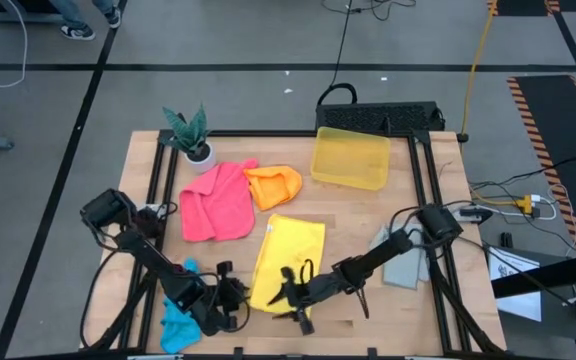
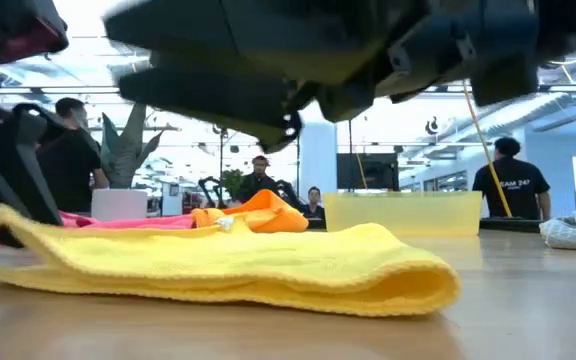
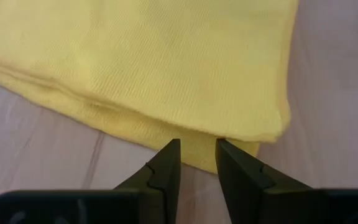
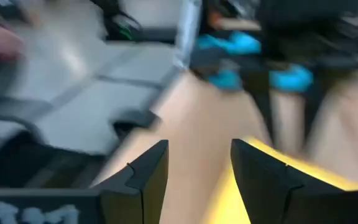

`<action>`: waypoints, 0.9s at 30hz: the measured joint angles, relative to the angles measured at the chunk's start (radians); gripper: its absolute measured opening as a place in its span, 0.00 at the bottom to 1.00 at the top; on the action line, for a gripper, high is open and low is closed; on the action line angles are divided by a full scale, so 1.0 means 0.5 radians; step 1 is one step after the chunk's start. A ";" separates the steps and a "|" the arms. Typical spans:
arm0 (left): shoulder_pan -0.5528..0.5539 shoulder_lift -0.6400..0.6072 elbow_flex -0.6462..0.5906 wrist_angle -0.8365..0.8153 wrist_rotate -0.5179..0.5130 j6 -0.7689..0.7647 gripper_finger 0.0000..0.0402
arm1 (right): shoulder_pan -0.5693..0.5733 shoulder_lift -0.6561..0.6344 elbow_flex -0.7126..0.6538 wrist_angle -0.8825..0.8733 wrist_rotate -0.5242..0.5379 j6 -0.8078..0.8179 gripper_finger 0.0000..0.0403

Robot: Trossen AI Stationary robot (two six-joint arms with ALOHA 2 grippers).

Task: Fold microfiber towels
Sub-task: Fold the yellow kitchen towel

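High view. The yellow towel [image 1: 286,262] lies folded on the counter [image 1: 438,300], just below centre. The pink towel [image 1: 216,202] lies spread at 10 o'clock from it, and the orange towel [image 1: 274,185] lies crumpled at 12 o'clock, touching the pink one. The blue towel [image 1: 179,322] lies bunched at the 7 o'clock corner, under the left arm. The grey towel [image 1: 406,262] lies at 3 o'clock, partly under the right arm. A yellow bin [image 1: 349,158] stands at 1 o'clock; a potted plant [image 1: 190,135] stands at 11 o'clock. The left pincer [image 1: 240,297] sits at the yellow towel's near left corner. The right pincer [image 1: 290,297] hangs over the towel's near edge.

Low view. The yellow towel [image 2: 228,265] lies flat in two layers, fold at 3 o'clock. The orange towel [image 2: 258,214] and bin [image 2: 403,213] sit behind it. People stand in the room beyond.

Left wrist view. The left pincer [image 3: 196,163] has its fingers slightly apart, empty, tips at the towel's [image 3: 148,62] open edge.

Right wrist view. The right pincer [image 4: 197,171] has its fingers partly open, holding nothing, with the yellow towel [image 4: 229,199] below.
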 joint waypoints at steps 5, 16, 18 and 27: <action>0.008 0.000 0.000 -0.007 -0.060 0.005 0.26 | -0.004 -0.151 -0.002 -0.685 0.516 0.163 0.37; 0.172 0.029 -0.151 0.482 0.069 0.114 0.26 | -0.006 -0.235 0.000 -1.565 0.590 0.488 0.21; 0.174 0.067 -0.161 0.695 0.083 0.271 0.26 | 0.022 -0.307 0.001 -1.794 0.583 0.510 0.19; 0.195 0.205 -0.152 1.244 0.139 0.713 0.26 | 0.207 -0.699 -0.125 -1.906 1.124 0.701 0.15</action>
